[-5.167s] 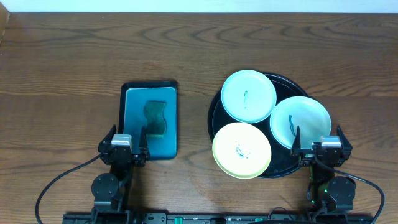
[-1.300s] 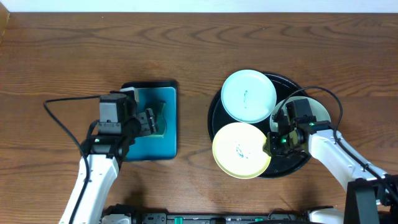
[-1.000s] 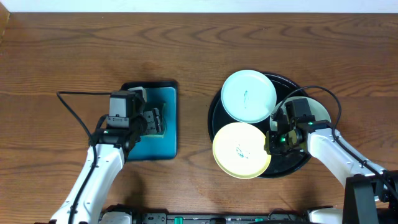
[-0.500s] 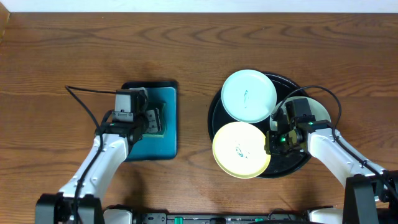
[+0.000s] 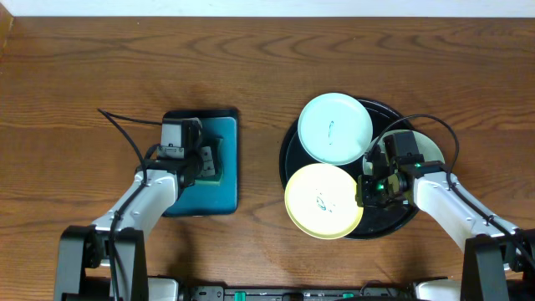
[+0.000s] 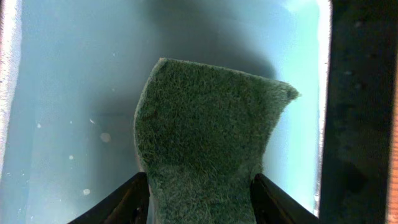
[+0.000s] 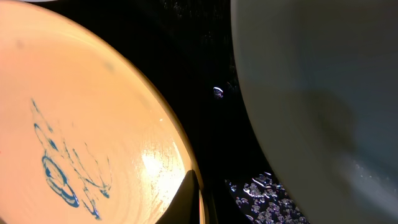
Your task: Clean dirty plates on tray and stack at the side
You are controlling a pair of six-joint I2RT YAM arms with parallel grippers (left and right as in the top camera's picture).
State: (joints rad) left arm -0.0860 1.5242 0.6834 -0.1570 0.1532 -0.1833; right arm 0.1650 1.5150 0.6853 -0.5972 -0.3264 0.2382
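1. So far, we think nothing is clean and nothing is stacked: the yellow plate [image 5: 324, 201], the back plate [image 5: 334, 128] and the right plate [image 7: 323, 81] all lie on the tray [image 5: 393, 113].
2. We see a blue scribble [image 7: 62, 168] on the yellow plate, which pokes out over the tray's front rim.
3. We see a small mark on the back plate. The right plate is mostly under the arm, and the part we see has no mark.
4. We see the right gripper [image 7: 194, 199] with its jaws closed. They seem to pinch the yellow plate's rim.
5. Apart from the plates, the tray holds only some shiny specks [image 7: 261, 186] on its black floor.
6. Well off to the left, the teal tray [image 5: 221, 196] holds a green sponge [image 6: 205, 137] and nothing else.
7. We see the left gripper [image 6: 202, 199] with one jaw on each side of the sponge, touching it. The sponge lies flat.
8. What is left, we think, is to wipe all three plates and stack them at the side.
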